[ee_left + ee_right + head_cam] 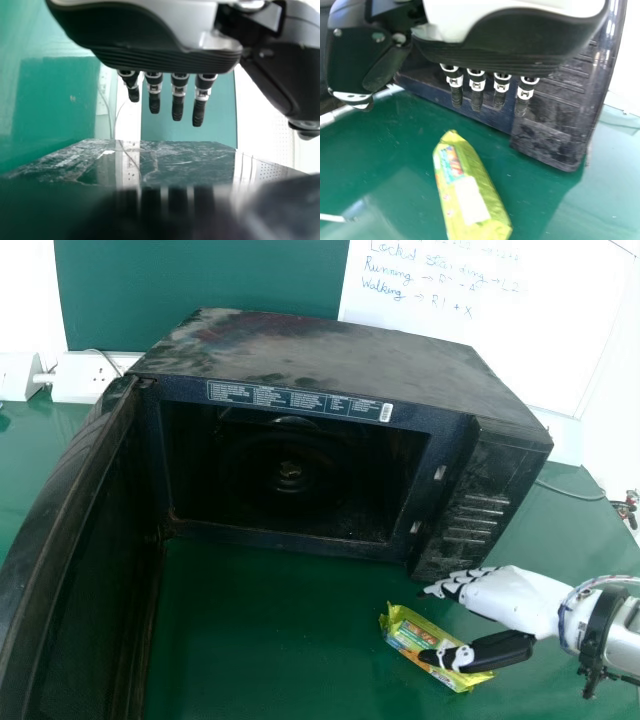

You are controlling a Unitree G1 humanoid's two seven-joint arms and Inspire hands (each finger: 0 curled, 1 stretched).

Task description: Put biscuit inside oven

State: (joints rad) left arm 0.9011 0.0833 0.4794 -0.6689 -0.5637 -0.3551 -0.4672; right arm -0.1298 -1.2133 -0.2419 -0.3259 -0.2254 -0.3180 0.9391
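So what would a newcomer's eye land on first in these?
Probably the black oven in the middle of the head view, its door swung wide open on the left. Next, the bright yellow-green biscuit pack on the green table, in front of the oven's right side. Then the white-and-black right hand over it, fingers extended, not gripping it.

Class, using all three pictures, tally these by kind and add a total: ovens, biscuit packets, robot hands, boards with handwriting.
Ovens: 1, the black oven with its door open
Biscuit packets: 1, the yellow-green packet
Robot hands: 2, left hand and right hand
Boards with handwriting: 1, the white board
Total: 5
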